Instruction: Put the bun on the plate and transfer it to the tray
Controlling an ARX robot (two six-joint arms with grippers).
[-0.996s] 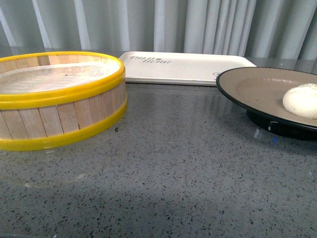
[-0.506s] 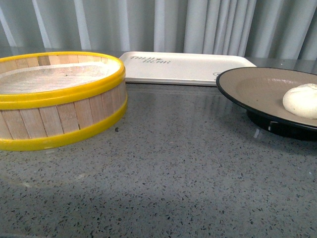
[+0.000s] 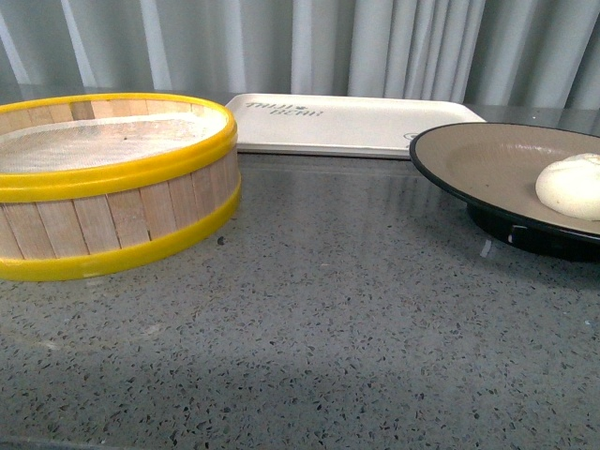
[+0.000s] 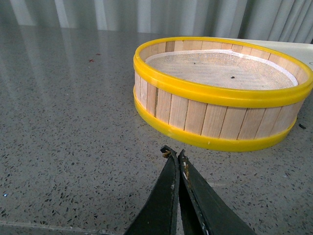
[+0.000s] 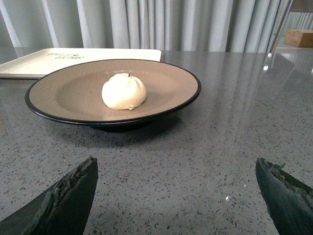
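the bun (image 5: 123, 91) sits on the tan inside of the plate (image 5: 68, 98), pinched top up, touching nothing else. the plate stands on its black foot on the grey speckled worktop (image 3: 328, 319), at 3 o'clock in the front view, where the picture's edge cuts it off. the tray (image 3: 347, 127) lies flat at 12 o'clock, behind the plate and apart from it, with dark lettering toward its 9 o'clock end. a basket (image 3: 112, 225) of wooden slats with yellow hoops stands at 9 o'clock. it is lined with a white mesh cloth that carries a few dark specks. its rim comes close to the tray's near corner, though whether they touch cannot be told. a pale pleated curtain (image 3: 375, 47) closes the back.

the left hand (image 4: 174, 152) is closed, its dark fingers (image 4: 166, 196) pressed together and gripping nothing. it is just above the worktop and near the basket's side, not touching it. the right hand (image 5: 174, 164) is wide open and empty, its fingers well apart. it is low over the worktop, with the plate straight ahead and clear of both fingers. a cardboard box (image 5: 299, 37) shows far off beyond the worktop.
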